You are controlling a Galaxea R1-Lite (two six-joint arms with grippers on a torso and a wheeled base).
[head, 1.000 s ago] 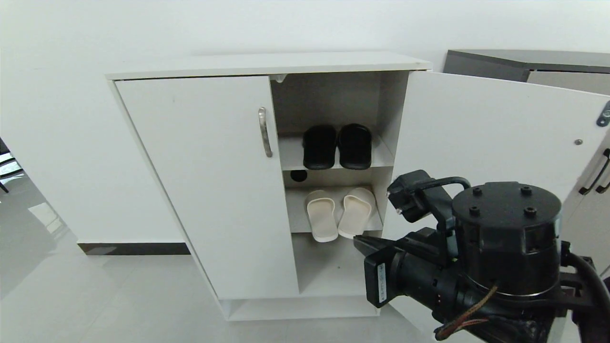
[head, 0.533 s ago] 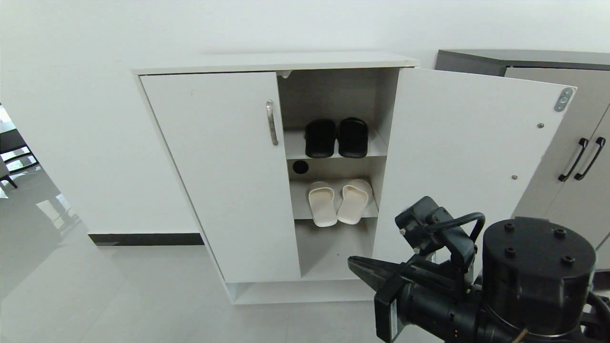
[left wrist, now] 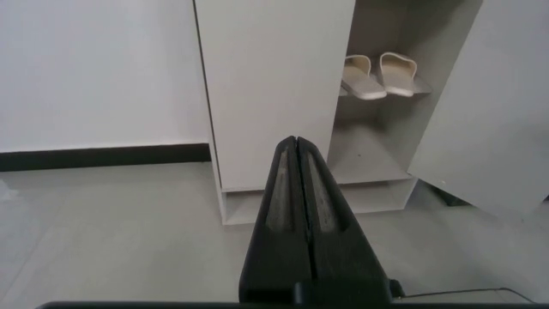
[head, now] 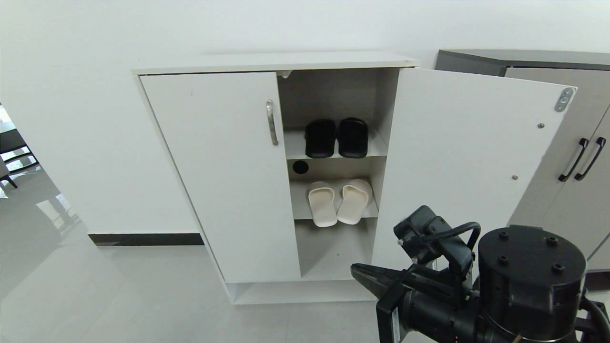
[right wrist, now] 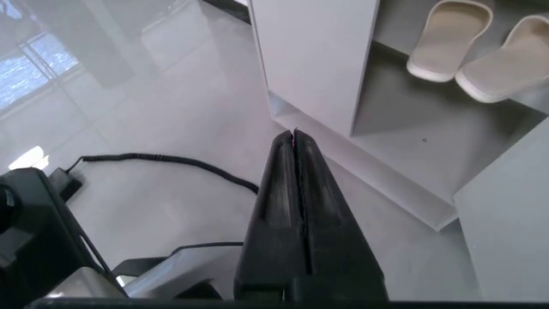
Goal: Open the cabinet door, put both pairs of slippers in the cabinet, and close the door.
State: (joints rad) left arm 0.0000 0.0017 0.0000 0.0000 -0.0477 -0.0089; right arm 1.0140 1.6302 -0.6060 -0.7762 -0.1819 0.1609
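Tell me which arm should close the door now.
Right, likely. The black pair and white pair are shelved, so closing is next. The right gripper hangs just before the open door, which swings out on the robot's right; the left gripper points at the shut left door.

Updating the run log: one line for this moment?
right door open | black slippers on upper shelf | white slippers on middle shelf | left gripper shut, empty | right gripper shut, empty | remaining: close door
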